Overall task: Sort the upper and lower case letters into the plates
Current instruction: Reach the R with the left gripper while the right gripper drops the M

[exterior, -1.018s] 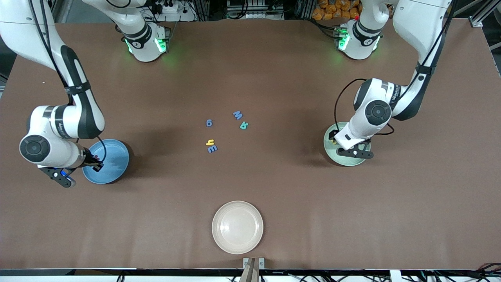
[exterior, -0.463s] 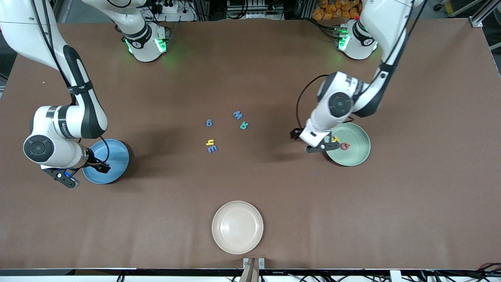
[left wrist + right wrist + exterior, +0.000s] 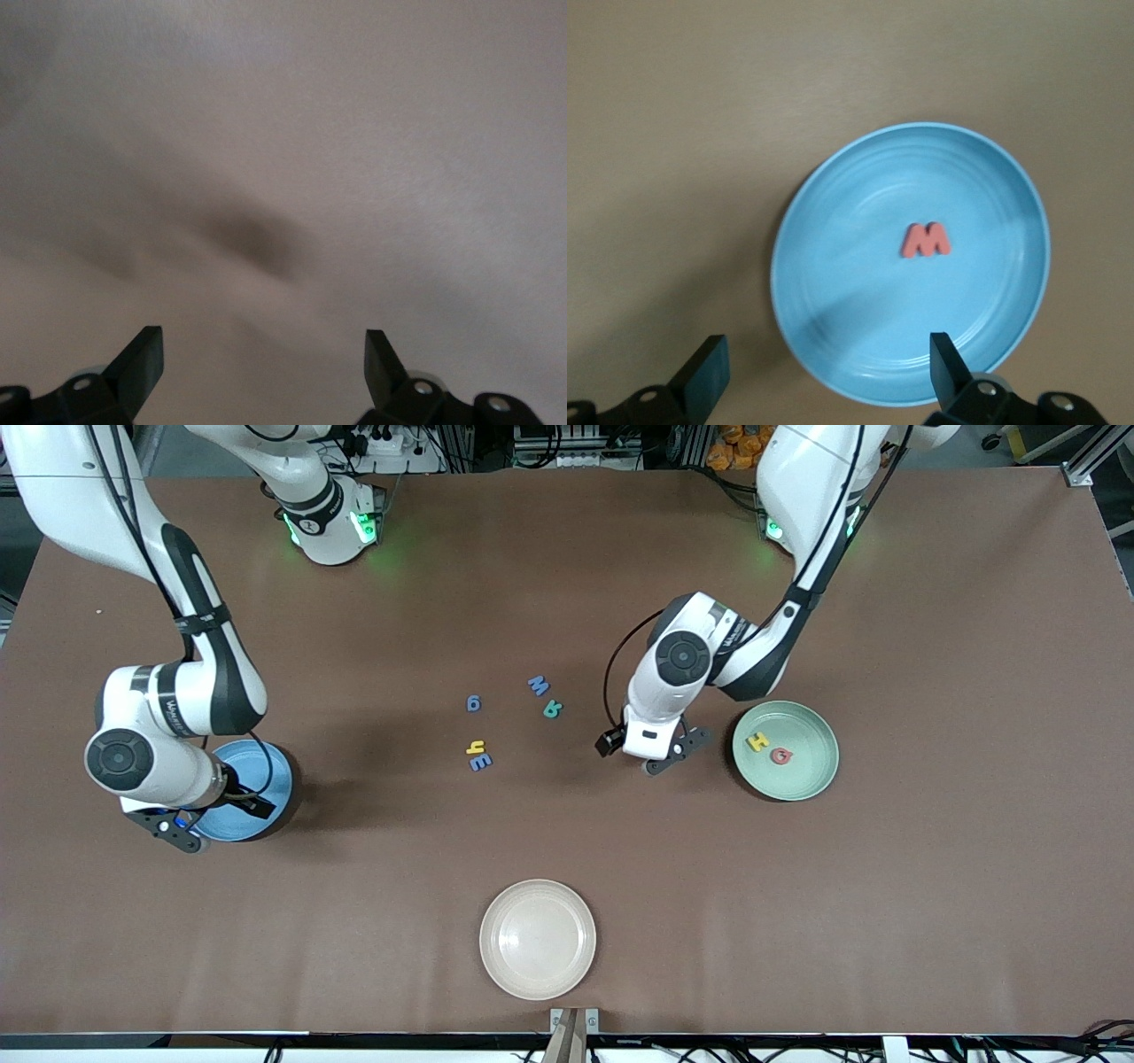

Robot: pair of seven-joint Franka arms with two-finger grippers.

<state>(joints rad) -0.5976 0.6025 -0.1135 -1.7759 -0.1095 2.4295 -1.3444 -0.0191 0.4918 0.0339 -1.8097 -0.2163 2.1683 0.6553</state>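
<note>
Plain brown surface (image 3: 930, 886); left gripper (image 3: 264, 352) wide over bare brown, right gripper (image 3: 824, 359) wide above the blue plate (image 3: 833, 336).

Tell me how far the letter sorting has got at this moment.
Done: three of eight. The green plate holds a yellow letter and a red letter; the blue plate holds a red m.

In hand: nothing. The right gripper hangs open over the blue plate; the left gripper, open, is over bare table between the green plate and the loose letters.

Left: five letters lie mid-table.
</note>
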